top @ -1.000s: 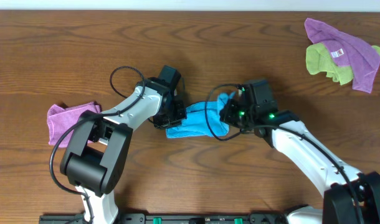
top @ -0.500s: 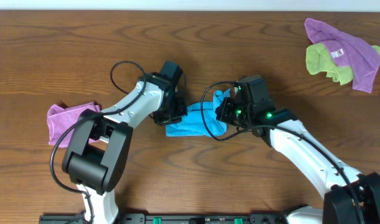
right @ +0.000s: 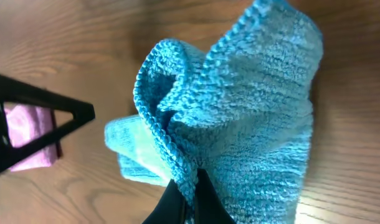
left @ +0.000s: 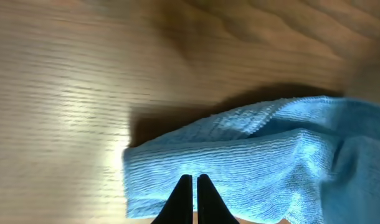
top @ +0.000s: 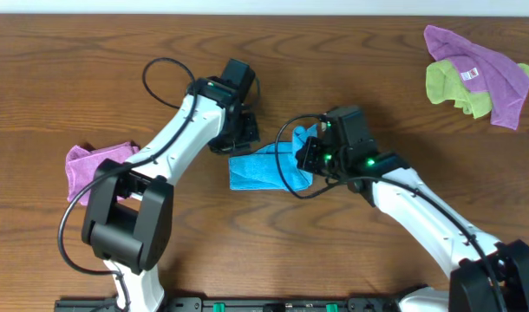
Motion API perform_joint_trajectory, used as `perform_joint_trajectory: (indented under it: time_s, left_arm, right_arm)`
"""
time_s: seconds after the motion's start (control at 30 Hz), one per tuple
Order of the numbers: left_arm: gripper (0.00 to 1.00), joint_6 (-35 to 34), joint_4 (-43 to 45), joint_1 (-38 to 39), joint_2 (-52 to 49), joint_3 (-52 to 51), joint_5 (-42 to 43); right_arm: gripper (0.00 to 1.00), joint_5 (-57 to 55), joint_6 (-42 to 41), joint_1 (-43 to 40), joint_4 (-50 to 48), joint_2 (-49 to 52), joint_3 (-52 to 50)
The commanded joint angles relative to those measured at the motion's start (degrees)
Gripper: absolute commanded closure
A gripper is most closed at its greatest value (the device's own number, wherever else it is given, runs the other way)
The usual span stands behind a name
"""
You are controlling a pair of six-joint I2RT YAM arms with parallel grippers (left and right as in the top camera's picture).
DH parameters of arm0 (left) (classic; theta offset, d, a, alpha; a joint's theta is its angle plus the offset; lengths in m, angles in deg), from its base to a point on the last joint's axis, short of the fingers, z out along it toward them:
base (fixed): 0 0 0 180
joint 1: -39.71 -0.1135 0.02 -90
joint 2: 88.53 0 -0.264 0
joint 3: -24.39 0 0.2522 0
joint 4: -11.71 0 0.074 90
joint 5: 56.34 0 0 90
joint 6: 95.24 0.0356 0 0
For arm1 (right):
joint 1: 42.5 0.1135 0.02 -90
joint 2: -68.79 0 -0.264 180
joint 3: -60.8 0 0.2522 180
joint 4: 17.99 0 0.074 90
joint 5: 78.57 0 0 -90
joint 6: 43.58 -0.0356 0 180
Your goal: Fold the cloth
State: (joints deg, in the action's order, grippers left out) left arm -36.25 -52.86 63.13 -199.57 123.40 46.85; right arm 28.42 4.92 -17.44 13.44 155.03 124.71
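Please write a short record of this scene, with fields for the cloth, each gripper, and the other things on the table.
cloth: sky-blue cloth, mid-table, lying partly folded, with one end lifted
left gripper: left gripper, fingers together, holding nothing, near the cloth's other end
right gripper: right gripper, shut on a raised fold of the cloth
other things: pink-purple cloth by the left arm; purple cloth lying over a yellow-green cloth in the far right corner
surface: wooden table

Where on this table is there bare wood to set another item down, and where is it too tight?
Free: the far-left wood above the pink cloth; the stretch between the right gripper and the purple and yellow-green cloths; the near centre, below the cloth. Crowded: the middle, where the left gripper and right gripper flank the cloth.
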Motion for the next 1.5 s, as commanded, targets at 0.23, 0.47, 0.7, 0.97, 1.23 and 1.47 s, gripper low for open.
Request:
perform_joint_trajectory:
  time_s: [0.23, 0.47, 0.7, 0.97, 1.23, 1.47]
  left_arm:
    - [0.94, 1.90, -4.00, -8.31, 4.04, 4.20, -2.71]
    - [0.94, 2.93, -5.60, -12.35, 6.40, 4.20, -2.67]
    - [0.94, 3.63, -6.21, -12.92, 7.78, 4.20, -2.69]
    - [0.94, 3.61, -7.21, -12.92, 8.11, 4.20, -2.64]
    - [0.94, 4.24, -8.90, -13.40, 8.11, 4.20, -3.13]
    - [0.94, 4.96, -10.78, -17.20, 8.11, 4.20, -3.08]
  right_arm:
    - [0.99, 0.35, -1.33, 5.31, -2.12, -0.74, 0.85]
    - [0.99, -0.76, -2.05, 8.15, -4.50, -0.74, 0.85]
    - [0.99, -1.81, -2.19, 10.23, -5.22, -0.72, 0.85]
    - [0.99, -2.84, -3.28, 13.27, -6.73, 2.14, 1.88]
    - [0.99, -3.28, -3.08, 16.85, -6.10, 9.62, 9.20]
    - [0.99, -3.74, -3.04, 17.46, -6.19, 11.80, 10.32]
